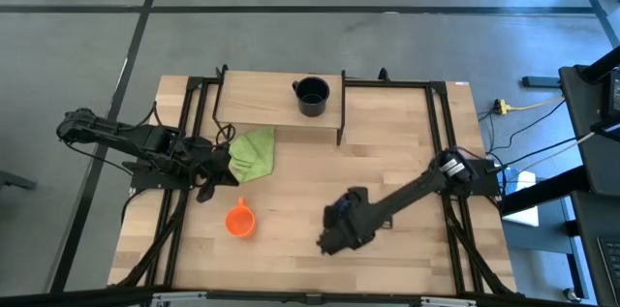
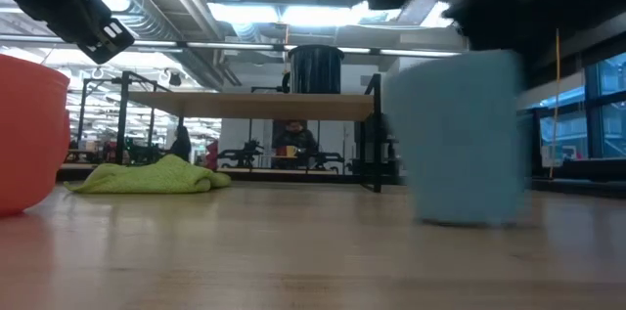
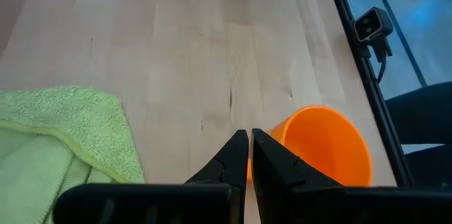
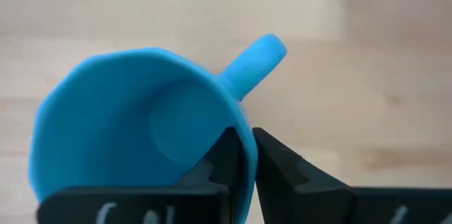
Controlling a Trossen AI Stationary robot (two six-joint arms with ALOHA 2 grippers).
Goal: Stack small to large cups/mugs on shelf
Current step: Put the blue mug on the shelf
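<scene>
The light blue mug (image 4: 134, 125) is moving with my right gripper at the near right of the tabletop and also shows in the low view (image 2: 460, 139). My right gripper (image 4: 246, 143) is shut on it; in the high view the gripper (image 1: 329, 239) hides the mug. The orange mug (image 1: 240, 221) stands upright on its base near the left. My left gripper (image 3: 249, 146) is shut and empty, above the table between the orange mug (image 3: 321, 146) and the green cloth (image 1: 254, 155). The black mug (image 1: 311, 96) stands on the shelf (image 1: 262, 99). My right gripper holds the light blue mug by its rim wall (image 4: 244, 121), right beside the handle (image 4: 254, 61). One finger is inside the mug and one outside. The fingers come from above, pointing down. The mug is upright; I cannot tell whether its base (image 2: 465, 217) is on the table.
The green cloth (image 2: 152, 175) lies crumpled in front of the shelf's left end. Black frame rails (image 1: 441, 133) run along both sides of the table. A bare stretch of tabletop (image 1: 320, 167) lies between the shelf and the mugs.
</scene>
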